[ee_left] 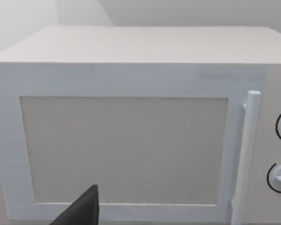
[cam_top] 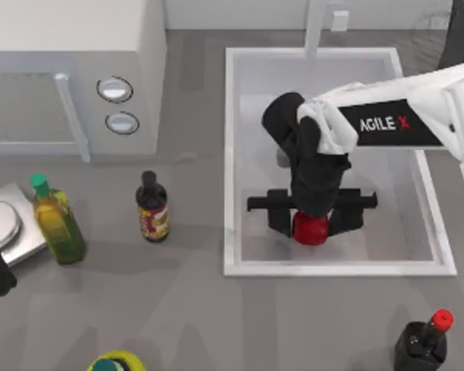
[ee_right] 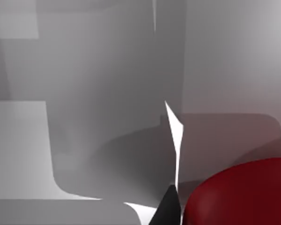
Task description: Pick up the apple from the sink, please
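The right end effector (cam_top: 312, 224) hung directly over the small glossy red apple (cam_top: 311, 229) near the large white sink's (cam_top: 332, 268) front rim, fingers spread apart, straddling the fruit.

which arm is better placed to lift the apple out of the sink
Right. Its gripper is down inside the sink, right over the apple, fingers either side. The left arm sits at the table's left edge, its camera facing the microwave.

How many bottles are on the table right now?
3, plus a possible fourth: green-capped bottle and dark sauce bottle left of the sink, red-capped bottle front right; a cut-off yellow-green object at the front edge.
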Controlling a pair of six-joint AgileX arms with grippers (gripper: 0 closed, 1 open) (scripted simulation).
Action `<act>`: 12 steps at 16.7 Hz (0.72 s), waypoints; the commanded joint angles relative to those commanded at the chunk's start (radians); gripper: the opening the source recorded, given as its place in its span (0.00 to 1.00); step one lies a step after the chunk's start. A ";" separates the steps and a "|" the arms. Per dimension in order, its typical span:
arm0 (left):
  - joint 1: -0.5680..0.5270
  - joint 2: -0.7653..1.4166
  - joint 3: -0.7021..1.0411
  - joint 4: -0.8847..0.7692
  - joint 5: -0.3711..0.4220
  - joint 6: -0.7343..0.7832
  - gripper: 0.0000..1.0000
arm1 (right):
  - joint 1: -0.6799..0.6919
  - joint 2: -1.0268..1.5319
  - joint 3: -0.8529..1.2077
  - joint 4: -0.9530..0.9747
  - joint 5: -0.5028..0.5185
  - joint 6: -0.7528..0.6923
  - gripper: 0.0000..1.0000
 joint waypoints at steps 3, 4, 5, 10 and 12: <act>0.000 0.000 0.000 0.000 0.000 0.000 1.00 | 0.000 0.000 0.000 0.000 0.000 0.000 0.00; 0.000 0.000 0.000 0.000 0.000 0.000 1.00 | 0.000 0.000 0.000 0.000 0.000 0.000 0.00; 0.000 0.000 0.000 0.000 0.000 0.000 1.00 | 0.000 0.000 0.000 0.000 0.000 0.000 0.00; 0.000 0.000 0.000 0.000 0.000 0.000 1.00 | -0.002 -0.061 0.047 -0.069 0.023 -0.010 0.00; 0.000 0.000 0.000 0.000 0.000 0.000 1.00 | -0.001 -0.061 0.124 -0.146 0.023 -0.009 0.00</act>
